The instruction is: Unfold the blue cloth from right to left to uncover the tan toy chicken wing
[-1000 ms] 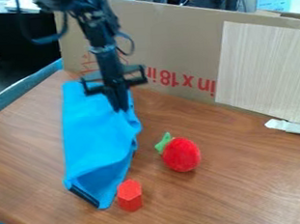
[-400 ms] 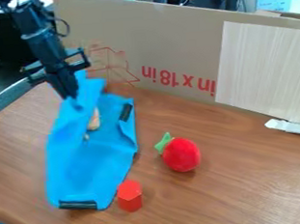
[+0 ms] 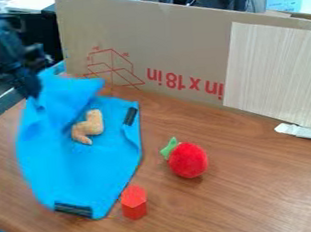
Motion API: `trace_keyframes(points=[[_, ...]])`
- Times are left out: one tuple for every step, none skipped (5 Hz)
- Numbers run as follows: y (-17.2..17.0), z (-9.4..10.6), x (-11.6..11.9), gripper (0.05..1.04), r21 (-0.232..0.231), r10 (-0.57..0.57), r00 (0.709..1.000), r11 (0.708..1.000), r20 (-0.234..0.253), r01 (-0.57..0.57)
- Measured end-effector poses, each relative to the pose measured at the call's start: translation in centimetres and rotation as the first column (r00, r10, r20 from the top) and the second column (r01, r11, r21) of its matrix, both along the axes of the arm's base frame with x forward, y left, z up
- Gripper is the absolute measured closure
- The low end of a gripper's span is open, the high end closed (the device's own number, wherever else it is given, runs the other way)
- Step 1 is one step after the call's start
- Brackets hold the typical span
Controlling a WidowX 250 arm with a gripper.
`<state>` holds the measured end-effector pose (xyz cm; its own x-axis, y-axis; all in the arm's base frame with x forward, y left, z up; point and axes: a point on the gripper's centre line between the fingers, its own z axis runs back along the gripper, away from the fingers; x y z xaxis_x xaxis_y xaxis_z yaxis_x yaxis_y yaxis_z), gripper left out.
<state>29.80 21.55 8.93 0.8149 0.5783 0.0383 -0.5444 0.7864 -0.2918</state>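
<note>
The black gripper (image 3: 32, 95) is at the upper left, shut on the raised upper left edge of a blue cloth (image 3: 88, 165). The cloth spreads over the left part of the wooden table, with a black strip at its front end and another near its upper right edge. On the cloth lies a tan toy chicken wing (image 3: 88, 126), just right of the lifted part.
A red hexagonal block (image 3: 134, 202) stands beside the cloth's lower right edge. Right of the cloth is a red plush strawberry (image 3: 187, 160) with a green top. A cardboard wall (image 3: 173, 41) runs along the back of the table (image 3: 257, 191).
The gripper has moved left with the cloth's edge, pulling the cloth open to the left. The tan toy, earlier covered, has come into sight.
</note>
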Motion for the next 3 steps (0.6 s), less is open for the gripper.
trace_keyframes(points=[[2.8,-0.7,-2.2,1.03,0.022,0.03,0.999,0.999,-0.038,-0.029],[4.2,-1.5,-3.0,1.03,0.091,0.052,0.996,0.995,-0.071,-0.046],[5.0,-4.5,-4.0,1.03,0.144,0.079,0.986,0.988,-0.148,-0.057]])
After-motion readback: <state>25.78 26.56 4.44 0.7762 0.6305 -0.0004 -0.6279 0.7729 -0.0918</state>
